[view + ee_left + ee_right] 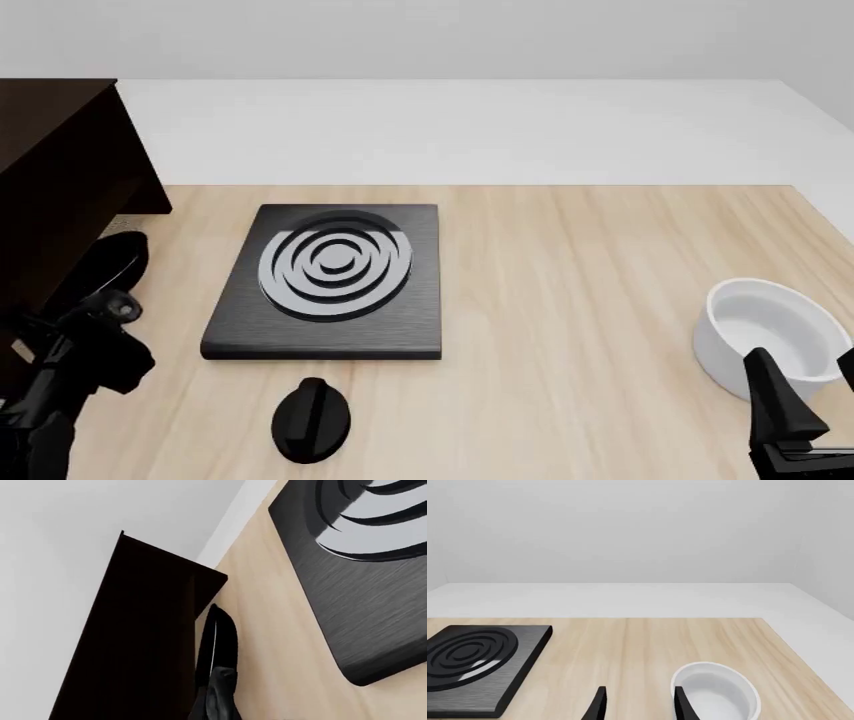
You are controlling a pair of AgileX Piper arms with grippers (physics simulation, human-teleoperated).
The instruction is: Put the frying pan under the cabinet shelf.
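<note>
The frying pan [118, 260] is a glossy black disc with a thin silvery rim. It is held tilted on edge right beside the dark brown cabinet shelf [60, 190] at the table's left. In the left wrist view the pan [219, 635] shows edge-on against the cabinet's boards [133, 640]. My left gripper [110, 302] is shut on the pan's handle, which is mostly hidden in the grip. I cannot tell whether the pan's far edge is under the cabinet. My right gripper [639, 707] is open and empty, just left of a white bowl [715, 692].
A black square stove plate [334, 285] with white rings lies mid-table, right of the pan. A small black round knob [311, 420] lies in front of it. The white bowl [771, 335] stands at the right. The table ends at a white wall behind.
</note>
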